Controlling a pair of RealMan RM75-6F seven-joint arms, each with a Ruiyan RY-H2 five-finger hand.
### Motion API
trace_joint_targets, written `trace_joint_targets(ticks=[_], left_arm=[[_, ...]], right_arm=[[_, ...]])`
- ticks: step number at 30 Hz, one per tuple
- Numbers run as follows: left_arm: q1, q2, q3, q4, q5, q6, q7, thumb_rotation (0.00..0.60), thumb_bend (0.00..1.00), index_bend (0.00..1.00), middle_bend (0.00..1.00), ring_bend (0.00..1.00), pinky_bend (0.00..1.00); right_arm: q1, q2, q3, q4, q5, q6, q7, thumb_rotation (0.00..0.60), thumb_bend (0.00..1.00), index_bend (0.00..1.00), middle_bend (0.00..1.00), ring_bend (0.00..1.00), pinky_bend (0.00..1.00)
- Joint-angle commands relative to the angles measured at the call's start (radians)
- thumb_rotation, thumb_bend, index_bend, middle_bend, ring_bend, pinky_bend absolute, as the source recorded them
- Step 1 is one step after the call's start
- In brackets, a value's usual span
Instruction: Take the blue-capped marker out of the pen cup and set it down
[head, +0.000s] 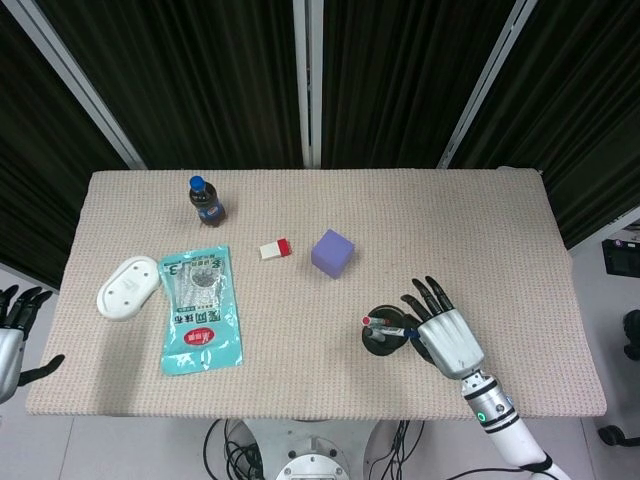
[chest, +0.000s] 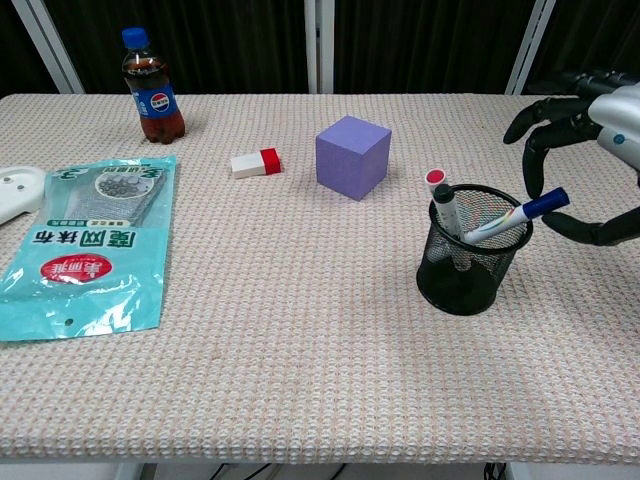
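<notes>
A black mesh pen cup (chest: 465, 270) stands at the right of the table, also visible in the head view (head: 383, 335). Several markers lean in it, one red-capped (chest: 436, 178). The blue-capped marker (chest: 500, 222) slants out over the cup's right rim. Its blue cap (chest: 545, 203) lies between a fingertip and the thumb of my right hand (chest: 610, 125), which appears to pinch it. From above, that hand (head: 448, 338) sits just right of the cup. My left hand (head: 15, 320) hangs off the table's left edge with its fingers apart, holding nothing.
A purple cube (chest: 352, 156) stands behind and left of the cup. Further left lie a white-and-red eraser (chest: 256, 162), a cola bottle (chest: 152, 88), a teal packet (chest: 90, 240) and a white oval object (head: 128, 286).
</notes>
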Motion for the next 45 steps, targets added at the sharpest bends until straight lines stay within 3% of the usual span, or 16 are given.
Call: trace_joint_targets(ticks=[1, 11, 18, 28, 39, 43, 44, 45], left_arm=[[0.000, 0.001, 0.000, -0.002, 0.000, 0.000, 0.001, 0.600, 0.12, 0.15, 0.11, 0.02, 0.07], [-0.003, 0.001, 0.000, -0.009, 0.003, -0.003, 0.008, 0.600, 0.12, 0.15, 0.11, 0.02, 0.07], [-0.003, 0.002, 0.000, -0.013, 0.002, -0.003, 0.014, 0.600, 0.12, 0.15, 0.11, 0.02, 0.07], [-0.012, -0.001, 0.000, -0.010, -0.005, -0.023, 0.019, 0.600, 0.12, 0.15, 0.11, 0.02, 0.07], [-0.019, 0.000, -0.005, -0.008, -0.023, -0.039, 0.022, 0.600, 0.12, 0.15, 0.11, 0.02, 0.07], [-0.021, 0.000, -0.006, -0.006, -0.025, -0.042, 0.021, 0.600, 0.12, 0.15, 0.11, 0.02, 0.07], [-0.021, 0.000, -0.006, -0.006, -0.025, -0.041, 0.020, 0.600, 0.12, 0.15, 0.11, 0.02, 0.07], [-0.021, 0.000, -0.006, -0.006, -0.024, -0.041, 0.019, 0.600, 0.12, 0.15, 0.11, 0.02, 0.07]], right_arm=[[-0.008, 0.027, 0.007, -0.028, -0.010, 0.026, 0.025, 0.600, 0.30, 0.68, 0.24, 0.00, 0.00], [-0.049, 0.143, 0.048, -0.102, -0.023, 0.143, 0.119, 0.600, 0.31, 0.70, 0.25, 0.00, 0.00], [-0.069, 0.171, 0.101, -0.051, 0.052, 0.184, 0.162, 0.600, 0.32, 0.71, 0.25, 0.00, 0.00], [-0.052, 0.098, 0.114, 0.119, 0.168, 0.109, 0.172, 0.600, 0.32, 0.71, 0.25, 0.00, 0.00], [-0.010, -0.012, 0.101, 0.252, 0.194, 0.042, 0.141, 0.600, 0.32, 0.72, 0.23, 0.00, 0.00], [-0.010, -0.021, 0.078, 0.250, 0.193, 0.021, 0.128, 0.600, 0.32, 0.66, 0.20, 0.00, 0.00], [-0.010, -0.019, 0.073, 0.247, 0.190, 0.017, 0.128, 0.600, 0.31, 0.63, 0.19, 0.00, 0.00], [-0.009, -0.012, 0.065, 0.243, 0.187, 0.009, 0.129, 0.600, 0.29, 0.52, 0.16, 0.00, 0.00]])
